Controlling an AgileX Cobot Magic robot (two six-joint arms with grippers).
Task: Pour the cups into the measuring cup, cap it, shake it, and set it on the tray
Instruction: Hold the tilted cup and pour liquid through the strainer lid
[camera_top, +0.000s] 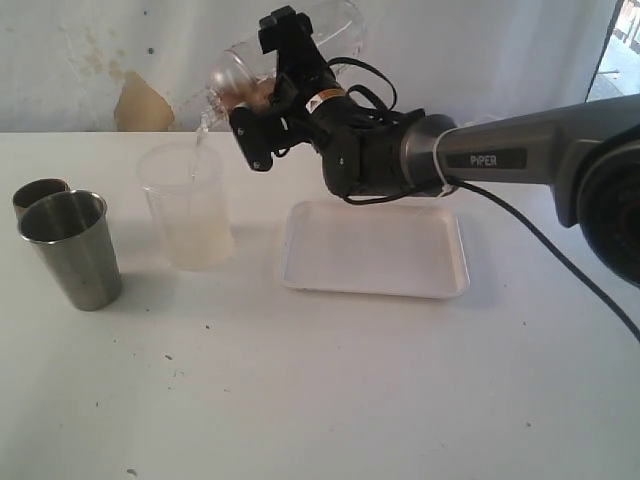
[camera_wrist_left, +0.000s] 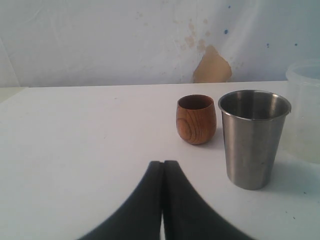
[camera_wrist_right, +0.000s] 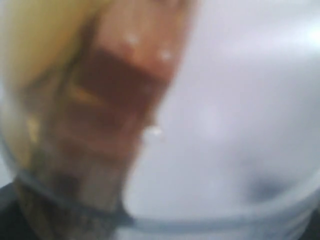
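Note:
My right gripper (camera_top: 270, 85) is shut on the measuring cup (camera_top: 300, 35), a clear plastic cylinder held high and tipped mouth-down to the left. A thin stream falls from its mouth into a frosted plastic cup (camera_top: 187, 210) on the table. In the right wrist view the measuring cup (camera_wrist_right: 225, 125) is a blur that hides the fingers. One steel cup (camera_top: 70, 250) (camera_wrist_left: 254, 137) stands upright at the far left. The white tray (camera_top: 380, 255) lies under the right arm with nothing on it. My left gripper (camera_wrist_left: 163, 162) is shut and holds nothing, well above the table short of the steel cup.
A small round wooden cup (camera_wrist_left: 196, 119) stands just beyond the steel cup, seen as a dark rim (camera_top: 38, 193) in the exterior view. A white wall with a brown patch (camera_top: 143, 105) backs the table. The right arm's cable (camera_top: 560, 250) trails over the table.

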